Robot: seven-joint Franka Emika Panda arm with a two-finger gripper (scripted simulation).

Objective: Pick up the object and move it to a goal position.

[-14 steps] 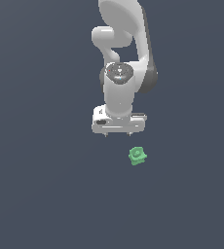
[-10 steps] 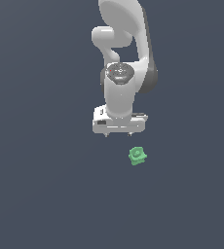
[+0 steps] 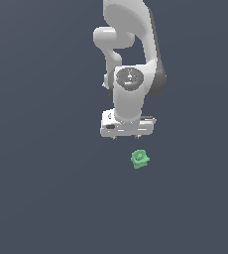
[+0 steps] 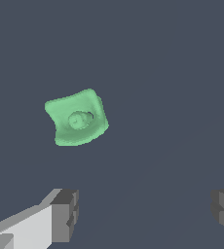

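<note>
— Below my wrist, in the middle of the exterior view, what do you make of it?

— My gripper hangs under the white arm, and the object lies on the dark floor just below it and a little toward the exterior view's right. Compared with the shots from a moment ago, only my arm has shifted: the object lies where it was, and my hand sits at much the same height but a little further right. I read that as the approach hardly begun; the pick-up is all ahead of me.

— Are you holding anything?

— No. From the wrist view my fingers stand spread wide, one at the lower left edge of the frame, the other at the lower right, with bare floor between them. Nothing is gripped.

— And the piece itself?

— Bright green, blocky, roughly cubic with softened edges, a small round boss in the centre of its upper face. It sits in the upper left part of the wrist frame, turned slightly askew, well clear of both fingers and not between them. I judge I must shift across to centre over it before coming down.
</note>
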